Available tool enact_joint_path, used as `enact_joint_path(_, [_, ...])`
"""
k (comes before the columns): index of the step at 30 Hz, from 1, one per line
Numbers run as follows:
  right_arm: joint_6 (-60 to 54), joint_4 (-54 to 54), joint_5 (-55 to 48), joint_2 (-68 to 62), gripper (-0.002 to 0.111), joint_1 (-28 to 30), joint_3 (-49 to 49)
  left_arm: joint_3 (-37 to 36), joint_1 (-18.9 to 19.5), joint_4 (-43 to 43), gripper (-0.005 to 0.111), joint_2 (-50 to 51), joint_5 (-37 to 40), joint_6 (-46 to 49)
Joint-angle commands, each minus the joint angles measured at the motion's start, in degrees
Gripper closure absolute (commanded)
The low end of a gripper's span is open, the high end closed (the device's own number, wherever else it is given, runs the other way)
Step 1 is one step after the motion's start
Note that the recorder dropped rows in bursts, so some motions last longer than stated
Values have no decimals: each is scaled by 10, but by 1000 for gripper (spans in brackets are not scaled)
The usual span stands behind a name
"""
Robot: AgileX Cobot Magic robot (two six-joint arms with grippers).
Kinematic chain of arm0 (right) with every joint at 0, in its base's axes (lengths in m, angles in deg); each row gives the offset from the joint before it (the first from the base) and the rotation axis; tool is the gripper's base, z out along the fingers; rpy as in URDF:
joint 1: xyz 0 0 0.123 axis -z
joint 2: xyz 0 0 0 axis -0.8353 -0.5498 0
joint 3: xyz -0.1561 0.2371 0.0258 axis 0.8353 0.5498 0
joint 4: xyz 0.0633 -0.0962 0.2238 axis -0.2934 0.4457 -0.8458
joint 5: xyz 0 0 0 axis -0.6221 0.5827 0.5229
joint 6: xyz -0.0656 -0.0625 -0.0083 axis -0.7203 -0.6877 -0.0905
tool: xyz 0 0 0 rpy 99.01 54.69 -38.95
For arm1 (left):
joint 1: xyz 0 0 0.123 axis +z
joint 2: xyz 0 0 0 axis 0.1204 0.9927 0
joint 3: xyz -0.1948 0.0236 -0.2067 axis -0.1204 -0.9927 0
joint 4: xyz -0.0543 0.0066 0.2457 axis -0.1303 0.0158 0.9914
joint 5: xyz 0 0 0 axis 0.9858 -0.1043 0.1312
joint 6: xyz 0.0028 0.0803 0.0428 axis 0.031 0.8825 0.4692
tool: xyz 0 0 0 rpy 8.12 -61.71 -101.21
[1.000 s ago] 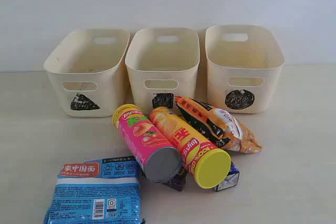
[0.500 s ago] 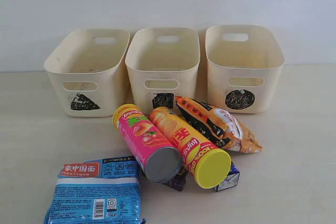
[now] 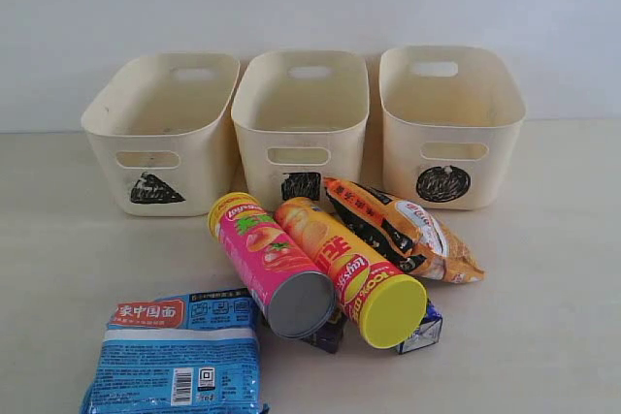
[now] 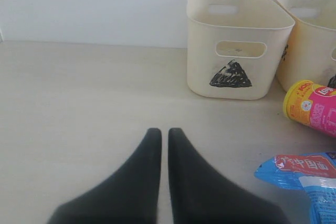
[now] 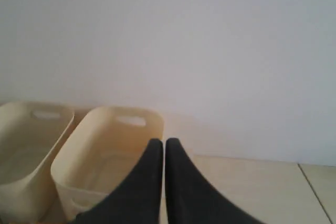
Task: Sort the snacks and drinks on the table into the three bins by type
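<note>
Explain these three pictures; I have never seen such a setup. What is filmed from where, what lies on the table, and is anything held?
This robot has two arms. One picture comes from a camera off the arms, facing the table; neither arm shows. The other two come from a camera on each wrist: the dark wedges are the left fingers and the right fingers, both shut, holding nothing. At the back stand the triangle bin, square bin and circle bin. In front lie a pink chip tube, an orange chip tube, an orange-black bag and a blue-white packet; two cartons peek from under the tubes.
</note>
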State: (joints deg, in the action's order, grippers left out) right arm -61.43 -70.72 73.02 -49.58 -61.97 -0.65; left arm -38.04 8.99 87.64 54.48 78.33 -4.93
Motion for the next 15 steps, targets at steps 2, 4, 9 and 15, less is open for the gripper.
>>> enact_joint_path(2, [-79, -1, -109, -91, 108, -105, -60, -2, 1, -6, 103, -2, 1, 2])
enact_joint_path(4, [-85, -1, -127, -139, 108, -159, -79, -2, 1, -6, 103, -2, 1, 2])
enact_joint_path(9, [-95, 0, -176, -239, 108, -239, -128, -2, 1, -6, 103, -2, 1, 2])
enact_joint_path(15, [-99, 1, -204, -353, 108, -318, -191, -2, 1, -6, 103, -2, 1, 2])
